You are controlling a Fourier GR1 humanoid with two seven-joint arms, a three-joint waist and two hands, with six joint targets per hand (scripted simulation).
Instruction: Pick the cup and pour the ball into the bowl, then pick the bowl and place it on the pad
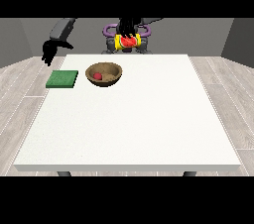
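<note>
Ball lies in bowl; pour looks done. Cup, tipped, held aloft in hand at view's right. Pad just left of bowl; view-left hand hangs nearer, fingers unclear.

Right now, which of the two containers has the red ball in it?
The brown bowl on the table holds the ball; the yellow cup is held up, tipped sideways.

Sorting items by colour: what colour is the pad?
Green; the pad shows in the front view.
</note>
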